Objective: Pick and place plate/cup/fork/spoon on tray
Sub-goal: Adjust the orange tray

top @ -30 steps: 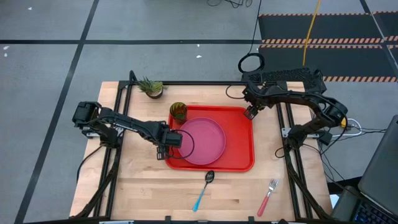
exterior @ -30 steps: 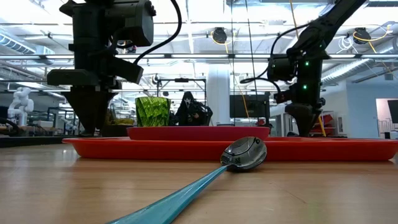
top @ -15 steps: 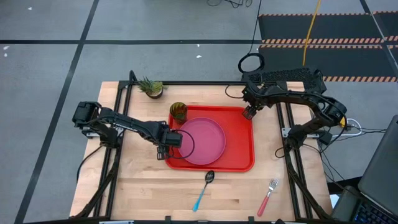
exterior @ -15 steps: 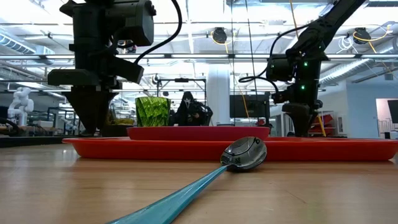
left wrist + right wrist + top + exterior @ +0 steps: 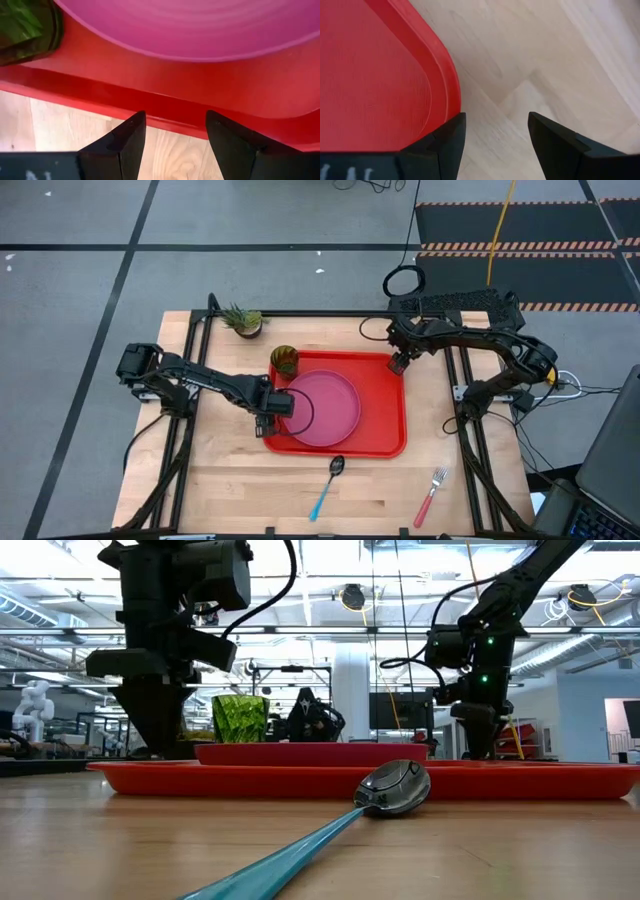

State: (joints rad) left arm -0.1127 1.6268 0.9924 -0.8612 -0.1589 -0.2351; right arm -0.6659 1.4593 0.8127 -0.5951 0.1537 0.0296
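From above, the red tray (image 5: 385, 415) lies mid-table carrying the pink plate (image 5: 328, 407) and, in its far left corner, the green cup (image 5: 285, 360), while the spoon (image 5: 329, 483) and fork (image 5: 431, 495) lie on the wood nearer the front edge; the left gripper (image 5: 268, 412) sits at the tray's left rim and the right gripper (image 5: 398, 364) at its far right corner. At table height, the spoon's bowl (image 5: 394, 787) lies just in front of the tray rim (image 5: 520, 779), with the cup (image 5: 239, 718) standing behind. Each wrist camera shows its own fingers (image 5: 125, 145) (image 5: 445, 145) half open, gripping nothing, one pair over the tray's edge (image 5: 150, 102) beside the plate (image 5: 200, 25), the other at the tray's rounded corner (image 5: 442, 75).
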